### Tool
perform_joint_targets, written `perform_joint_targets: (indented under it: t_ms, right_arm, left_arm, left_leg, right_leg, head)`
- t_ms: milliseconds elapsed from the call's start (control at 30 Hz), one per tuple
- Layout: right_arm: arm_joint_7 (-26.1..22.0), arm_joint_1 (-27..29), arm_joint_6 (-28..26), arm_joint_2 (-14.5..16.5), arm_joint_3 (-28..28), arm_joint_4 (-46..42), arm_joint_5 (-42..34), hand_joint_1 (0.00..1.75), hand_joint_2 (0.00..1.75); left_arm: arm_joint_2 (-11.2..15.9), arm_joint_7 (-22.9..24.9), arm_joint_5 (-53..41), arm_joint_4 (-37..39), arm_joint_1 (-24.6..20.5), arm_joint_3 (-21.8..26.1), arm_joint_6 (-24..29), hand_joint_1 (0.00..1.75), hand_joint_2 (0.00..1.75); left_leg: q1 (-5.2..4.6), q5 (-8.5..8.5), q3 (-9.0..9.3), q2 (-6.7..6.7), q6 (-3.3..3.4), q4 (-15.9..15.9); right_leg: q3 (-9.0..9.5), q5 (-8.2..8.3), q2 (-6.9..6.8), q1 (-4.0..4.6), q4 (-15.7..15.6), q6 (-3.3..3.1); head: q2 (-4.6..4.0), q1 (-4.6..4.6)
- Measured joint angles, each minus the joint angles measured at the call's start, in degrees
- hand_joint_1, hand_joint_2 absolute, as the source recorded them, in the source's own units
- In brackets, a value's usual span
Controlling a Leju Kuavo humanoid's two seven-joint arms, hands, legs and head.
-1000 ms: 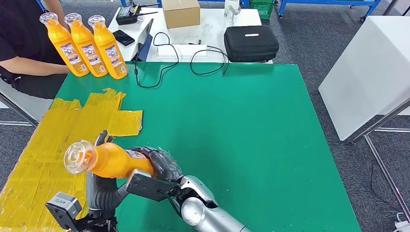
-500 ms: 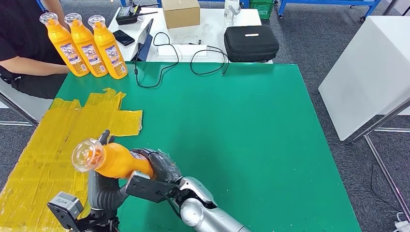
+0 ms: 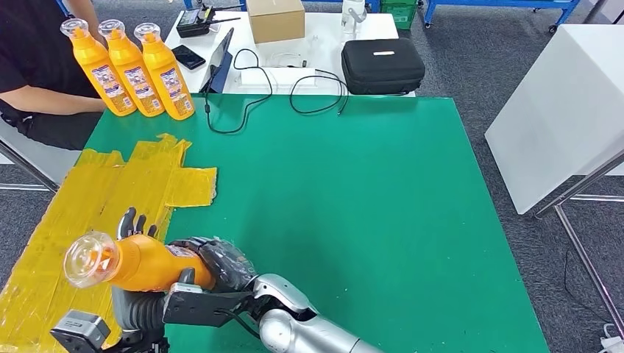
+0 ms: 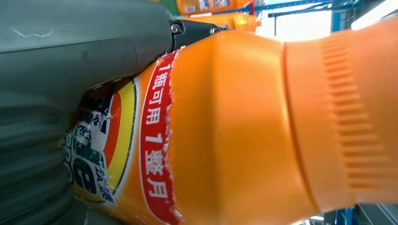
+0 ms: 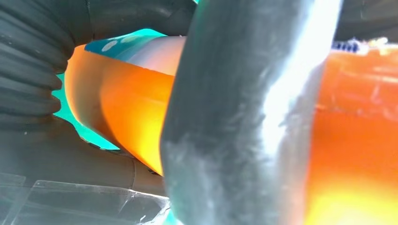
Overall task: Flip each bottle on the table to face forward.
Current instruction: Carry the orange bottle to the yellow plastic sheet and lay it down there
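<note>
Bottles total four: three (image 3: 132,70) stand upright at the table's (image 3: 353,184) far left corner; one bottle (image 3: 140,262), label reading "1瓶可用1整月", lies gripped between left hand (image 3: 136,294) and right hand (image 3: 221,262).

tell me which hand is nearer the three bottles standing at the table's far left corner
Left. The left hand is under the held bottle on that side; the right hand grips it further from the three bottles.

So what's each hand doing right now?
Left hand: holding the bottle.
Right hand: holding the same bottle.
</note>
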Motion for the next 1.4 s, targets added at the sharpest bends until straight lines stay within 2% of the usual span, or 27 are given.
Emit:
perform_joint_targets:
  t_ms: [100, 133, 233, 267, 867, 900, 933, 1000, 1033, 1067, 1200, 1400]
  right_arm:
    - [-0.55, -0.6, 0.43, 0.0, 0.82, 0.31, 0.45, 1.75, 1.75]
    - [-0.62, -0.68, 0.48, 0.0, 0.93, 0.37, 0.66, 1.75, 1.75]
    - [-0.68, -0.8, 0.69, 0.0, 1.04, 0.46, 0.97, 1.75, 1.75]
    - [-0.69, -0.81, 0.73, 0.0, 1.06, 0.49, 1.0, 1.75, 1.75]
    - [-1.67, -0.6, 0.89, 0.03, 0.85, 1.09, 2.27, 1.75, 1.75]
    - [-1.72, -0.52, 0.86, 0.04, 0.76, 1.11, 2.5, 1.49, 1.75]
    - [-1.84, -0.39, 0.79, 0.08, 0.58, 1.17, 2.87, 1.05, 1.75]
    - [-2.47, 0.16, 0.46, 0.16, -0.1, 1.34, 4.29, 0.18, 0.87]
    - [-2.99, 0.71, 0.19, 0.19, -0.69, 1.43, 5.42, 0.0, 0.44]
    - [-3.5, 1.46, -0.18, 0.18, -1.48, 1.39, 6.85, 0.0, 0.0]
    - [-3.75, 5.06, -1.7, -1.23, -4.77, -2.07, 12.78, 0.0, 0.0]
    - [-4.57, 13.65, -1.28, -6.37, -11.02, -14.18, 15.34, 0.0, 0.0]
  left_arm:
    - [0.0, -0.2, -0.71, -0.6, 0.61, 0.21, 0.67, 0.0, 1.75]
    - [0.0, -0.22, -0.81, -0.69, 0.74, 0.25, 0.77, 0.08, 1.75]
    - [0.0, -0.26, -0.93, -0.88, 1.01, 0.29, 0.95, 1.38, 1.75]
    - [0.0, -0.34, -0.99, -0.93, 1.08, 0.29, 1.02, 1.74, 1.75]
    - [0.11, -1.69, -0.86, -0.95, 1.35, 0.36, 1.27, 1.75, 1.75]
    - [0.12, -1.73, -0.71, -0.95, 1.37, 0.37, 1.26, 1.75, 1.75]
    - [0.13, -1.76, -0.5, -0.95, 1.4, 0.39, 1.22, 1.75, 1.75]
    - [0.13, -1.81, -0.01, -0.95, 1.49, 0.53, 1.02, 1.75, 1.75]
    - [0.13, -1.87, 0.2, -0.95, 1.55, 0.66, 0.82, 1.75, 1.75]
    - [0.13, -1.95, 0.37, -0.95, 1.63, 0.82, 0.54, 1.75, 1.75]
    - [0.08, -2.33, 0.34, -1.09, 1.9, 1.68, -0.79, 1.75, 1.75]
    - [-0.19, -3.05, -1.32, -2.24, 2.06, 4.27, -1.01, 1.75, 1.75]
  left_leg:
    - [0.0, 0.0, 0.0, 0.03, 0.0, 0.0]
    - [-0.01, 0.0, 0.0, 0.02, 0.0, 0.0]
    - [-0.01, 0.0, 0.0, 0.01, 0.0, 0.0]
    - [-0.01, 0.0, 0.0, 0.02, 0.0, 0.0]
    - [0.0, 0.0, 0.01, 0.03, 0.0, 0.0]
    - [0.0, 0.0, 0.01, 0.03, 0.0, 0.0]
    - [0.0, 0.0, 0.01, 0.03, 0.0, 0.0]
    - [-0.01, 0.0, 0.01, 0.03, 0.0, 0.0]
    - [-0.01, 0.0, 0.01, 0.02, 0.0, 0.0]
    - [-0.01, 0.0, 0.01, 0.01, 0.0, 0.0]
    - [-0.01, 0.0, -0.05, 0.06, 0.0, 0.0]
    - [-0.05, -0.02, -0.1, 0.02, 0.0, 0.0]
  right_leg:
    - [0.0, 0.0, 0.0, 0.0, 0.0, 0.0]
    - [0.01, 0.0, 0.0, -0.01, 0.0, 0.0]
    - [0.01, 0.0, 0.0, -0.01, 0.0, 0.0]
    - [0.01, 0.01, 0.0, -0.01, 0.0, 0.0]
    - [-0.01, 0.0, 0.0, 0.0, 0.0, 0.0]
    - [-0.01, 0.01, 0.0, 0.0, -0.01, 0.0]
    - [-0.01, 0.01, 0.0, 0.0, -0.01, 0.0]
    - [-0.01, 0.0, 0.0, -0.01, -0.01, 0.0]
    - [-0.01, 0.0, 0.0, -0.01, -0.01, 0.0]
    - [-0.02, 0.0, 0.0, -0.01, -0.01, 0.0]
    - [-0.11, 0.0, 0.01, -0.01, -0.02, 0.0]
    - [-0.12, 0.0, 0.0, -0.02, -0.03, 0.0]
  head:
    - [0.0, -0.01]
    - [0.0, -0.01]
    - [0.0, 0.0]
    - [0.0, 0.01]
    - [0.0, -0.01]
    - [0.0, -0.01]
    - [0.0, -0.01]
    - [0.0, -0.01]
    - [0.0, 0.0]
    - [0.0, 0.01]
    - [0.0, 0.02]
    - [0.0, 0.01]
